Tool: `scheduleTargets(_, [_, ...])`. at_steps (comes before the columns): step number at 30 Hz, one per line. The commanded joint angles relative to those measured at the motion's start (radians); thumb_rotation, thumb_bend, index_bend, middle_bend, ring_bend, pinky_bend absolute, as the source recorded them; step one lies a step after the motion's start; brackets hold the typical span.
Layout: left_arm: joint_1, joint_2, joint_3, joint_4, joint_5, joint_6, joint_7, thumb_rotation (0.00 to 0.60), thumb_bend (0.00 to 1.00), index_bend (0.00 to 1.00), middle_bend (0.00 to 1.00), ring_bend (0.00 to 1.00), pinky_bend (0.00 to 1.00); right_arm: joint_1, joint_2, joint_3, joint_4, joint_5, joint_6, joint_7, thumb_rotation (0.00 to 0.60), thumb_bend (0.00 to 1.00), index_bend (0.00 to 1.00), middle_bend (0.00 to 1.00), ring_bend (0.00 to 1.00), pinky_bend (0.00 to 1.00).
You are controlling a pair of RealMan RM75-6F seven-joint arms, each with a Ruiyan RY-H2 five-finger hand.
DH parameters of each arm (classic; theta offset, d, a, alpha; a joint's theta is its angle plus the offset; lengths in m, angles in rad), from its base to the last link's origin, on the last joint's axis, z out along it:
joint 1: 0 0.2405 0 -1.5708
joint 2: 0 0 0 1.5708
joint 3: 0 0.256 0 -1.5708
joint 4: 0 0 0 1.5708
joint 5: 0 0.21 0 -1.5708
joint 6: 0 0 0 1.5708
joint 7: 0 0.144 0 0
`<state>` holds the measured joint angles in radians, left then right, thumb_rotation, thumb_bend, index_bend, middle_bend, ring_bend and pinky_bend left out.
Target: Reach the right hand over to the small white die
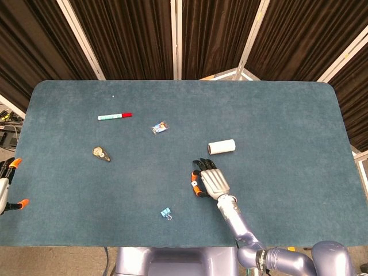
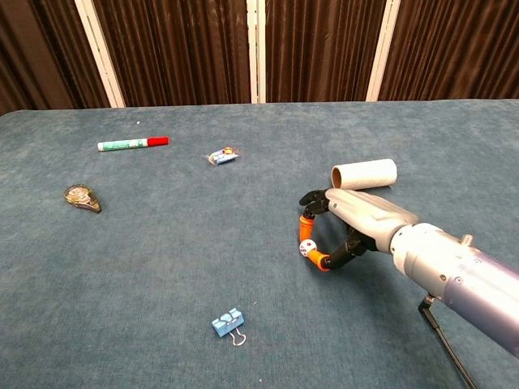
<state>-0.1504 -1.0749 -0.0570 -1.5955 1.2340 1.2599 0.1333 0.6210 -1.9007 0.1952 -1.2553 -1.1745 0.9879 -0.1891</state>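
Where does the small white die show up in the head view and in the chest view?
Head view: the die is a white speck between the orange fingertips of the right hand, below centre.
Chest view: the die sits between those same fingertips, right of centre.
Shared landmark: the white tube just beyond the hand.
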Motion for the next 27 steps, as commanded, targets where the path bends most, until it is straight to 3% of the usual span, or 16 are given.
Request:
scheduleTargets(1, [0.0, 0.0, 0.001, 0.0, 0.001, 0.0, -0.001, 0.6, 0.07, 0.0, 0.0, 0.0, 0.0, 0.0, 0.001, 0.001, -0.006, -0.005, 0.004, 0.001, 0.6, 0.39, 0.55, 0.13, 0.0, 0.0])
scheduleTargets(10, [0.0, -0.001, 0.0, 0.006, -0.005, -0.002, -0.003, 0.6, 0.07, 0.0, 0.0, 0.0, 0.0, -0.009, 0.089, 0.022, -0.145, -0.059, 0.086, -0.046, 0.6, 0.4, 0.55, 0.13, 0.0, 0.0])
scheduleTargets(17, [0.0, -0.002, 0.002, 0.002, -0.001, 0.001, 0.005, 0.6, 0.07, 0.0, 0.0, 0.0, 0.0, -0.046, 0.255, 0.062, -0.324, -0.086, 0.188, -0.129, 0.6, 0.38, 0.52, 0.12, 0.0, 0.0])
scheduleTargets(22, [-0.004, -0.002, 0.004, -0.013, 0.007, 0.005, 0.022, 0.6, 0.07, 0.0, 0.0, 0.0, 0.0, -0.102, 0.392, 0.084, -0.432, -0.061, 0.241, -0.127, 0.6, 0.37, 0.43, 0.09, 0.0, 0.0])
scheduleTargets(27, [-0.008, -0.004, 0.007, -0.033, 0.021, 0.012, 0.045, 0.6, 0.07, 0.0, 0.0, 0.0, 0.0, -0.159, 0.476, 0.048, -0.477, -0.081, 0.281, -0.096, 0.6, 0.35, 0.34, 0.06, 0.0, 0.0])
